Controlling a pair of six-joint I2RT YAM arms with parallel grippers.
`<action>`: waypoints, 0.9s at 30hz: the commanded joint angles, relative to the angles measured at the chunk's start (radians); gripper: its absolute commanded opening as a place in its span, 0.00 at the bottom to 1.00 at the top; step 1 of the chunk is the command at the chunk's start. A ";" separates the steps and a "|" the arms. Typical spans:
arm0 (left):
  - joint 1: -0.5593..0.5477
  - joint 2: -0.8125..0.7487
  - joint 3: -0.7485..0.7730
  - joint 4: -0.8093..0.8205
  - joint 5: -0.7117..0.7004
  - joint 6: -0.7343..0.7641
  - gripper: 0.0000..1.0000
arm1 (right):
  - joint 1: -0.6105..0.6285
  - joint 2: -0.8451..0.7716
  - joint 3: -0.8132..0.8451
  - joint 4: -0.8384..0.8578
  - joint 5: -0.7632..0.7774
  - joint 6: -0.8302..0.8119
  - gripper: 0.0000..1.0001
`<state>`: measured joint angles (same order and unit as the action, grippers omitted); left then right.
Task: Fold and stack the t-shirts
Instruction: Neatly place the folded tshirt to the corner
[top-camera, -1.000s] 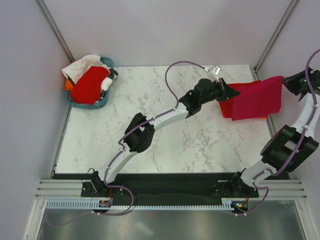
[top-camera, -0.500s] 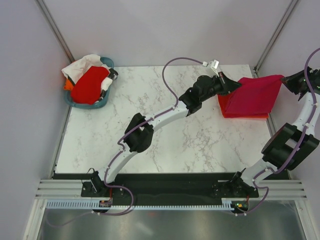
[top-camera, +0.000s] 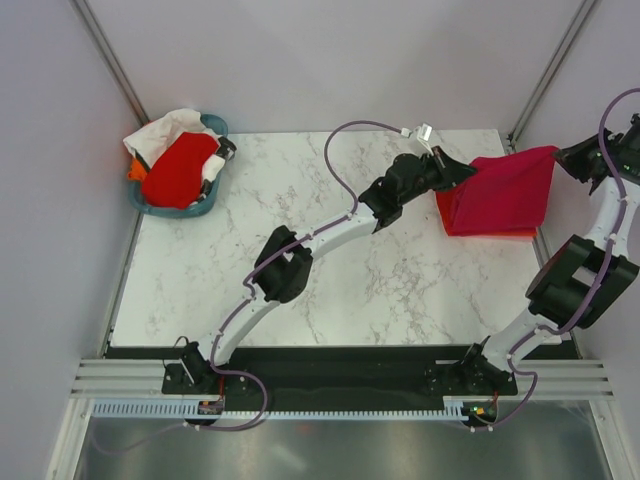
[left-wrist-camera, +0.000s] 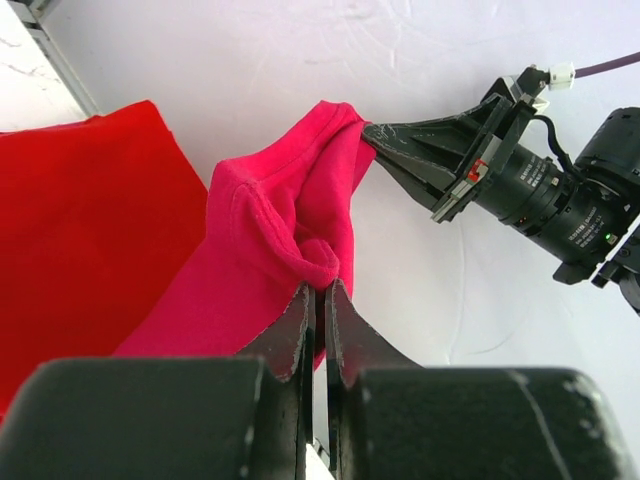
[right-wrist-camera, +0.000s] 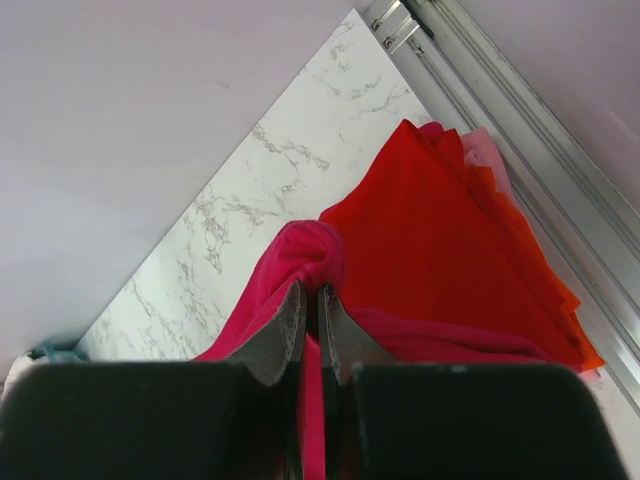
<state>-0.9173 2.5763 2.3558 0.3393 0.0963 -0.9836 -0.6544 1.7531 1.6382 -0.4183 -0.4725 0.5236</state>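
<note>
A crimson-pink t-shirt (top-camera: 505, 190) hangs stretched between my two grippers over a folded bright red t-shirt (top-camera: 488, 227) at the table's back right. My left gripper (top-camera: 468, 170) is shut on its left end, which shows bunched in the left wrist view (left-wrist-camera: 300, 235). My right gripper (top-camera: 560, 152) is shut on its right end, seen in the right wrist view (right-wrist-camera: 305, 255). The red stack lies under it in both wrist views (left-wrist-camera: 80, 230) (right-wrist-camera: 450, 250). Another red t-shirt (top-camera: 178, 168) lies in the teal basket (top-camera: 205, 209) at the back left.
White cloth (top-camera: 165, 130) and something orange (top-camera: 135, 170) also sit in the basket. The metal frame post (top-camera: 530, 90) and the table's right edge (top-camera: 545, 262) run close to the stack. Marble tabletop (top-camera: 300, 200) spreads between basket and stack.
Both grippers have moved the crimson-pink shirt only slightly, so it still spreads over the red stack. The right gripper has moved a little away.
</note>
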 joint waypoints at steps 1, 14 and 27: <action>0.012 0.007 0.045 0.069 -0.036 -0.035 0.02 | -0.018 0.068 0.044 0.032 0.072 0.067 0.00; 0.041 0.102 0.069 0.129 -0.147 -0.112 0.02 | 0.022 0.174 0.112 0.085 0.078 0.093 0.00; 0.072 0.268 0.197 0.142 -0.322 -0.150 0.73 | 0.079 0.400 0.250 0.156 0.084 0.135 0.74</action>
<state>-0.8528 2.8197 2.4935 0.4294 -0.1387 -1.1225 -0.5365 2.0876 1.8381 -0.3000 -0.4656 0.5819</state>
